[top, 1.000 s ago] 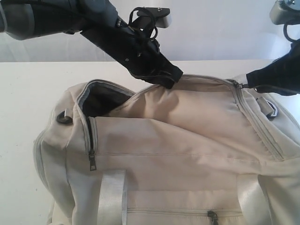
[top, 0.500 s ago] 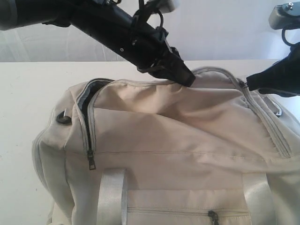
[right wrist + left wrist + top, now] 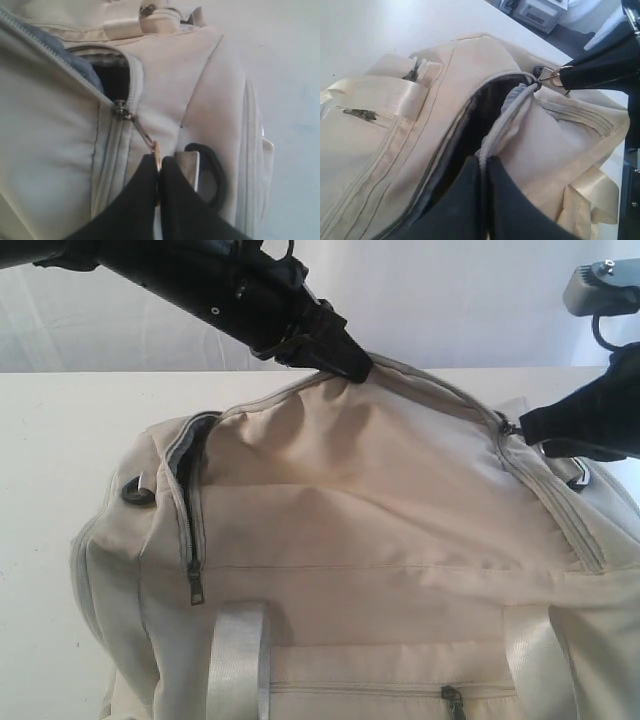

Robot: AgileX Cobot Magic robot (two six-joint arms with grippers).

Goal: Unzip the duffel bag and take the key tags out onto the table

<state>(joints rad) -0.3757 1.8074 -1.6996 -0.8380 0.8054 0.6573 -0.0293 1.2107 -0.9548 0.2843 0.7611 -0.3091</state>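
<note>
While the duffel bag lies lengthwise across the white table, both claws work at its top zip. The left claw is clamped on the zip edge of the top flap and holds that edge raised, so the cloth peaks beneath it. The right claw is pinched together on the brass pull ring, with the slider just ahead of its tips.

What the coming move turns on is the opening. It is a long dark slot whose axis runs along the top of the bag, from the left claw's grip straight toward the slider at the right claw. The slot lies right beside the left claw, behind the raised edge as the exterior view sees it. The right claw sits at the slot's closed end, well apart from its widest part.

The key tags show in no view. Only dark lining and some blue-grey cloth appear in the slot, so they are probably deeper inside the bag. The zip looks open along most of its run, so the unzipping seems nearly done.

The left claw is nearer the gap, yet letting go would likely drop the flap over it. The right claw seems the freer one to reach in, and it would have to travel along the slot toward the left.
</note>
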